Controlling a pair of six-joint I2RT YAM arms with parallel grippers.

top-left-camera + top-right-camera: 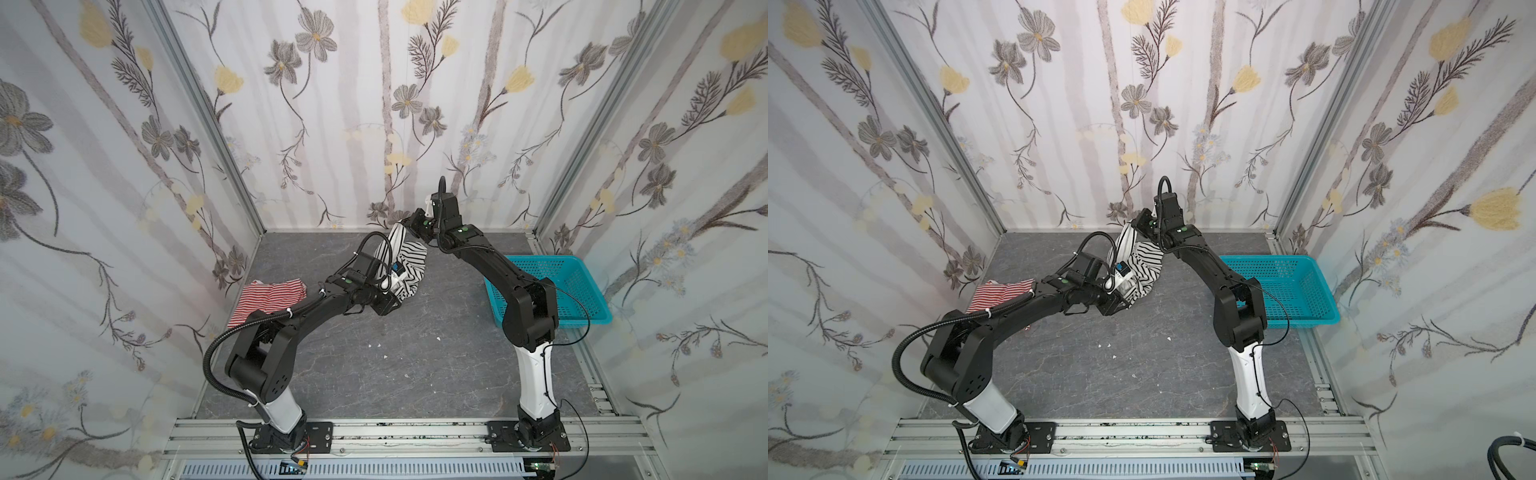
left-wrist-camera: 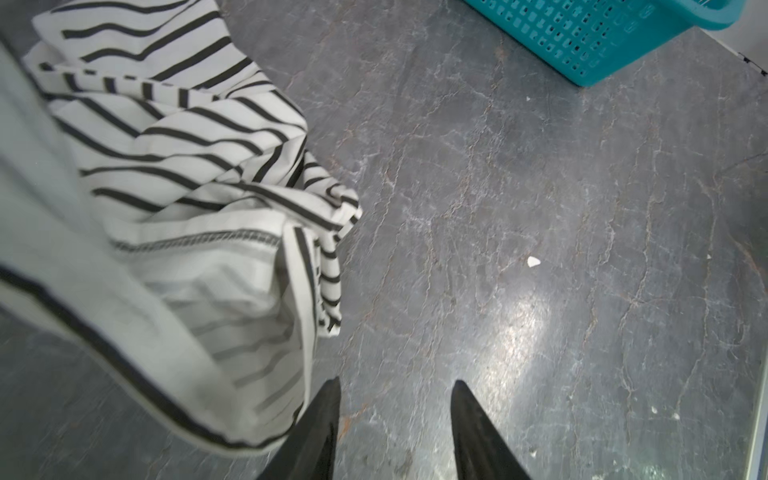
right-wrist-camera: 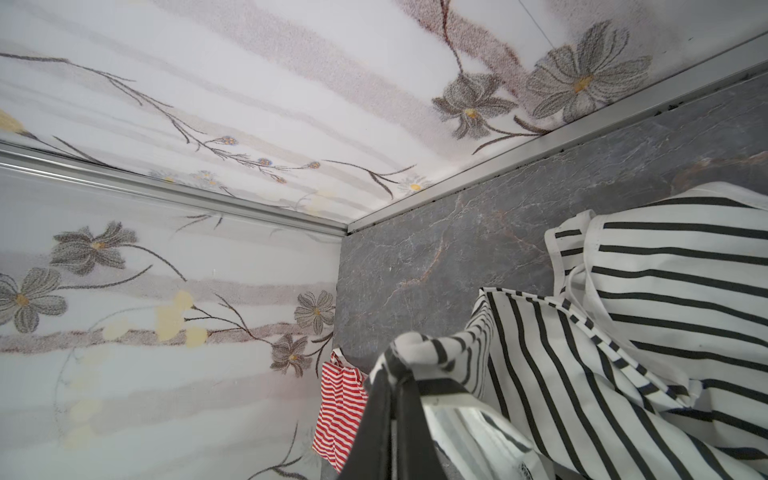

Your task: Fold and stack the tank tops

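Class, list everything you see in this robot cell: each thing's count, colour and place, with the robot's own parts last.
black-and-white tank top: one, white with black stripes, hanging at back centre
red-and-white tank top: one, red and white stripes, lying at the table's left side
basket: one, turquoise mesh, table's right side
scraps: several, white, scattered mid-table
table: one, grey marbled, underneath everything
walls: three, pale floral, around the table
left gripper: one, black, open, beside the black-and-white tank top's hem
right gripper: one, black, shut on the black-and-white tank top, raised at the back
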